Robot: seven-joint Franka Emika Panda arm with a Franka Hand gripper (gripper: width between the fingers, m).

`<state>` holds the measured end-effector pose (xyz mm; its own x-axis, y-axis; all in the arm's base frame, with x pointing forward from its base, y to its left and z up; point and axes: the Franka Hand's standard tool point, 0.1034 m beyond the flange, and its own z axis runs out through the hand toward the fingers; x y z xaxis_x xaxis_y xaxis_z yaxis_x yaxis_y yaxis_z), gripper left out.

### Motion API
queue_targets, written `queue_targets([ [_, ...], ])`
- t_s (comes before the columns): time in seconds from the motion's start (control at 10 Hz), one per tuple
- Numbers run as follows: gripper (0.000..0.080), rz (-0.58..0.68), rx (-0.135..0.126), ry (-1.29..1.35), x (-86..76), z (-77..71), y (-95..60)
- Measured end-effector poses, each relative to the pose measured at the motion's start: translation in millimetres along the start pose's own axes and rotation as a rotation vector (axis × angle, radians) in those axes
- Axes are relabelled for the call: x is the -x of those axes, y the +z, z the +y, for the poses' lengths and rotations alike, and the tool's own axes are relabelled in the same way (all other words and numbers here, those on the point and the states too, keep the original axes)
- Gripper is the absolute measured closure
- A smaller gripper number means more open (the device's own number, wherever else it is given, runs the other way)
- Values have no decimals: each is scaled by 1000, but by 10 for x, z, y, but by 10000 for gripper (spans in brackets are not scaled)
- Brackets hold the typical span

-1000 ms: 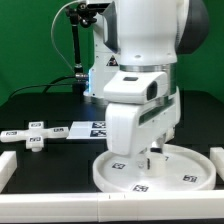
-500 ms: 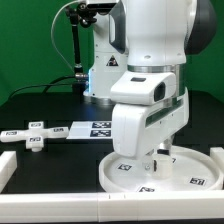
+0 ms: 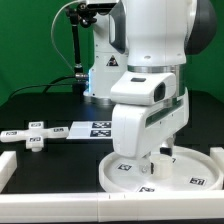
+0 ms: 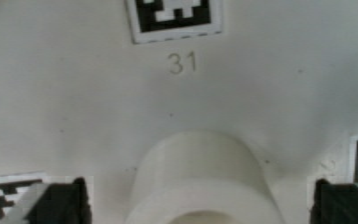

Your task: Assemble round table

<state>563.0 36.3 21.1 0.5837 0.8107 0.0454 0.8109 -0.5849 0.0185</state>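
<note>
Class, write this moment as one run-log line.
gripper: open, straddling cylinder | cylinder: standing on round disc | cross-shaped piece: lying apart, untouched

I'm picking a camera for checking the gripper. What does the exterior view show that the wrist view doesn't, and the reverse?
Exterior only: the arm, the cross piece, the marker board and the whole disc. Wrist only: tag 31 on the disc, and the open gripper standing clear of the cylinder on both sides. Both: the disc with the cylinder on it.

Robot arm [image 3: 150,90] hides a little of the disc [image 3: 108,175]; close up, the blurred cylinder [image 4: 202,170] and corner tags [image 4: 12,195] run off frame.
</note>
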Motion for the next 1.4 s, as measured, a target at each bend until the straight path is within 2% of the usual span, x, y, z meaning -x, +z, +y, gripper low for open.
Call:
queue_targets([
  [0.1,155,3,5,10,-20,4,-76],
  [0.2,155,11,18,54,-53,-66,-172],
  [0.4,150,20,29,122,-46,-307,-328],
  [0.7,150,7,24,127,166,-508,-451],
  [1.0,150,4,20,148,198,-528,-445],
  [1.3,150,11,12,366,195,-542,-444],
  [1.4,150,15,6,491,246,-554,-452],
])
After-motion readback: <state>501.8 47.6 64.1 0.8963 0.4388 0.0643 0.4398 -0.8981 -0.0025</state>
